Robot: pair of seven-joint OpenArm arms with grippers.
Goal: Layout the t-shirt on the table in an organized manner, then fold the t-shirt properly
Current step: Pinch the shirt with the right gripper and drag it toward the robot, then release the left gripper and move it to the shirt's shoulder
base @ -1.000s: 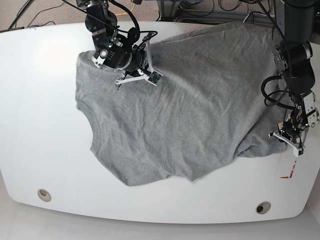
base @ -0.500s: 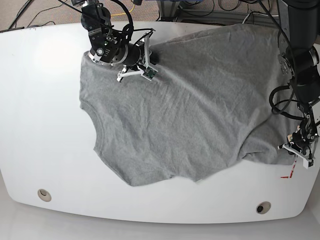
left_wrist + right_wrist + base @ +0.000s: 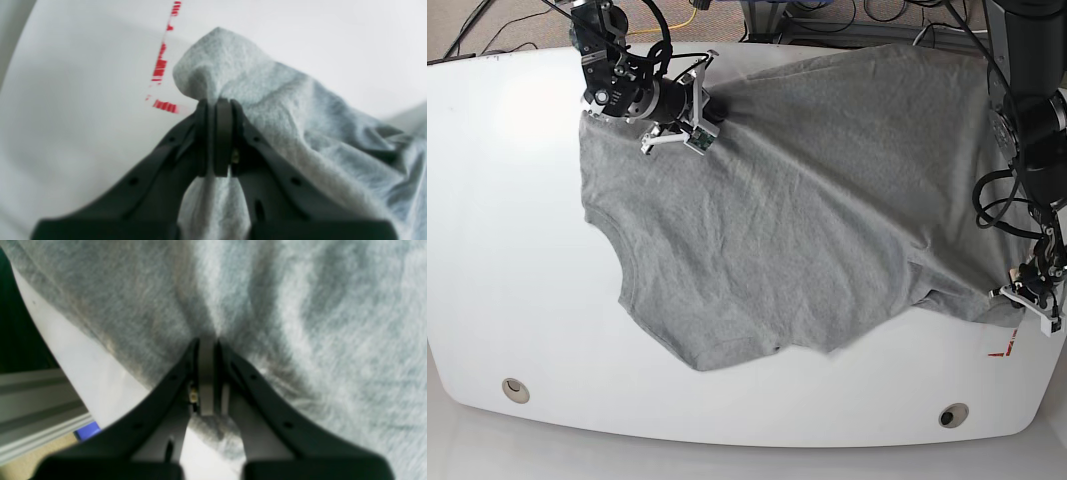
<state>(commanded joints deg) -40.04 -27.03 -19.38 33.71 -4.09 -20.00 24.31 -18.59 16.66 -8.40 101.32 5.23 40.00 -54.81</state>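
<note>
The heather-grey t-shirt (image 3: 807, 220) lies spread and wrinkled across the white table (image 3: 507, 220), no lettering showing. My right gripper (image 3: 682, 120) is at the shirt's back left part, near the table's far edge. In the right wrist view it (image 3: 206, 341) is shut on a pinch of the grey fabric (image 3: 300, 306). My left gripper (image 3: 1025, 298) is at the shirt's front right corner, shut on a bunched tip of cloth (image 3: 233, 66) in the left wrist view, where the gripper (image 3: 217, 103) hovers just beside the red tape mark (image 3: 160, 68).
Red tape corner (image 3: 1005, 348) marks the table by the right edge. Two round grommet holes (image 3: 515, 389) (image 3: 953, 414) sit near the front edge. Cables and metal frame parts lie beyond the back edge. Bare white tabletop stretches along the left side and the front.
My left gripper has pulled its shirt corner toward the front right. My right gripper has drawn its pinch back and left. The shirt is stretched wider between them.
</note>
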